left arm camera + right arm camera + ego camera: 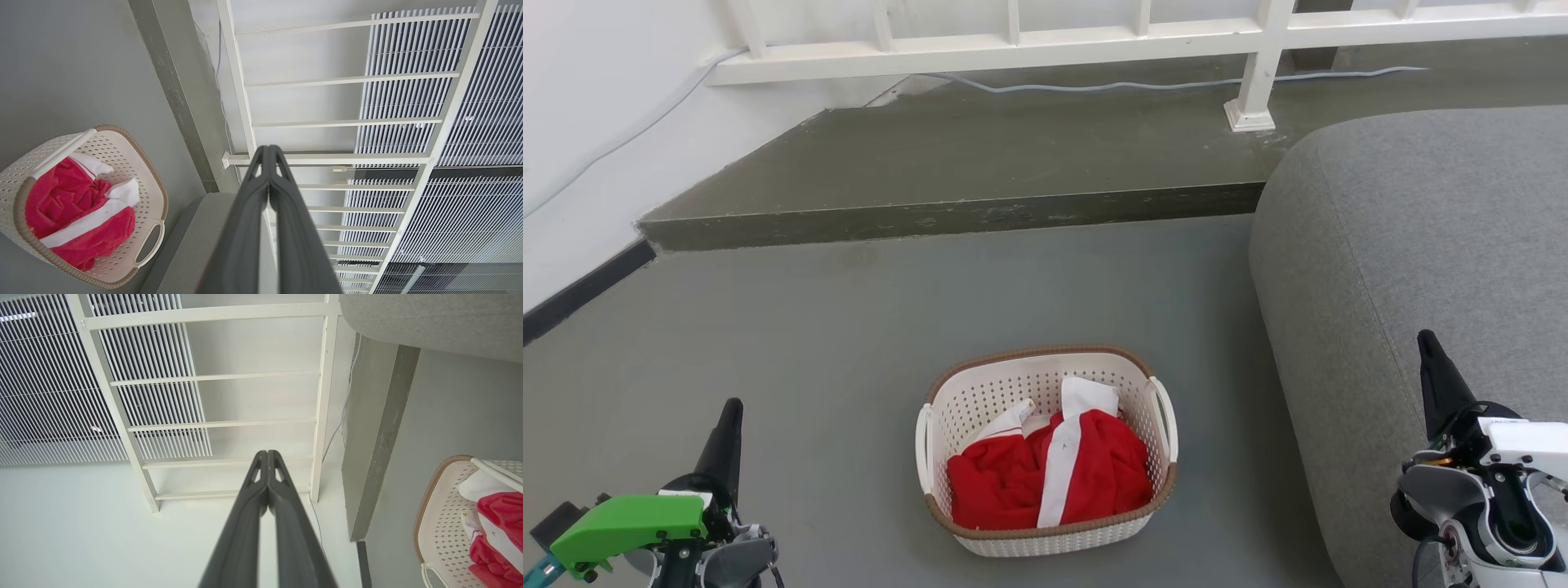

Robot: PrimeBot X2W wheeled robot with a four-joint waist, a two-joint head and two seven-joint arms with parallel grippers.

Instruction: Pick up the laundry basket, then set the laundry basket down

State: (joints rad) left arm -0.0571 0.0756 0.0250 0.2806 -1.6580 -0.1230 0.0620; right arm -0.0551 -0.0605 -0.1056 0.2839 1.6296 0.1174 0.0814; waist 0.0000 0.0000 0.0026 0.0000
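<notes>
Laundry basket [1045, 541] between left gripper [734, 404], right gripper [1425, 336]

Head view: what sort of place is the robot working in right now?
Likely a home-style living area: a grey fabric sofa, a small cream-white perforated plastic laundry basket holding red-and-white clothing on the grey floor, and a white railing above a raised step.

Our left gripper [733, 404] has long, dark, tapering fingers [723, 449] rising from a bright green housing [629, 523] beside a grey round joint [739, 559]. Our right gripper [1424, 336] wears the same dark fingers, with triangular cut-outs [256, 473] near the tips, on a white and grey housing [1523, 437] trailing a black cable [1418, 563].
</notes>
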